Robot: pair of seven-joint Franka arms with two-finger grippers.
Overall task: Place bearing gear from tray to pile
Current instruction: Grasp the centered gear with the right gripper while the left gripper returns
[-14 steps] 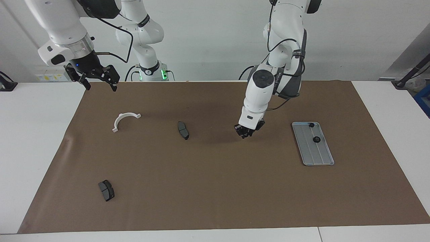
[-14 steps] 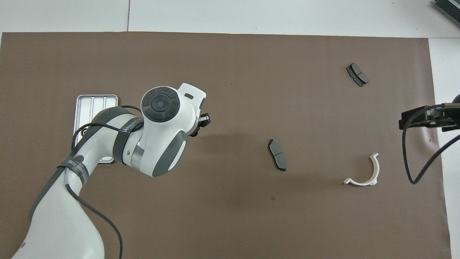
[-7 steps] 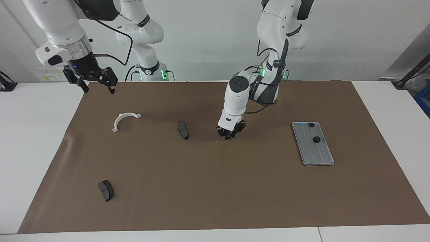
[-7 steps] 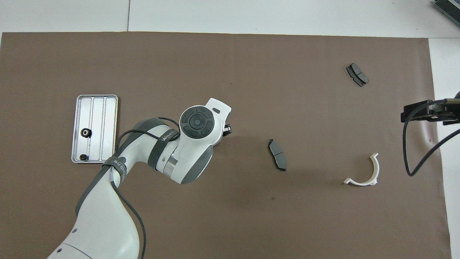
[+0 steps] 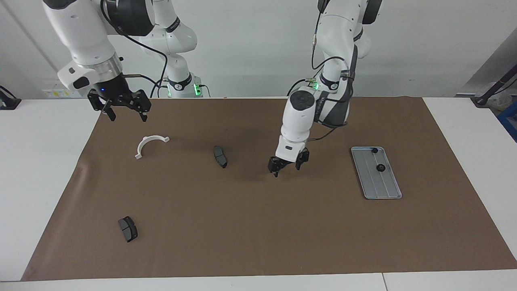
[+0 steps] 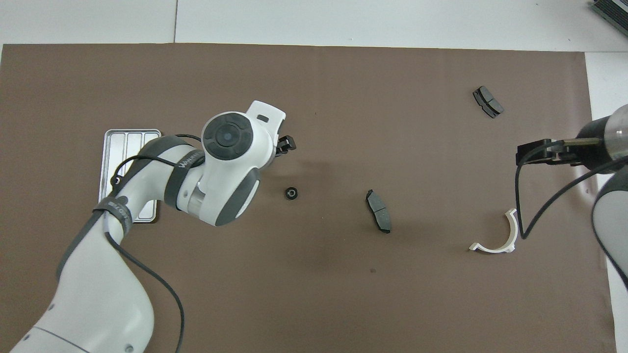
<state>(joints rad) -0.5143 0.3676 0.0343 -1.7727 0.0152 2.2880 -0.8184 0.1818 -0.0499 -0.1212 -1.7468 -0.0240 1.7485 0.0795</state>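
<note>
Overhead view | my left gripper (image 5: 287, 164) spread apart over mat (image 5: 258, 226) | bearing gear (image 6: 292, 192) lies free, well apart from tray (image 5: 383, 193) | right gripper (image 5: 124, 109) apart

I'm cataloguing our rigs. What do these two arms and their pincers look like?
Both arms are glossy white with dark grey joint bands and round caps; black cables run along them, and green lights glow at the bases. The left pincer and right pincer are black and two-fingered; the right sits below a silver ring.
</note>
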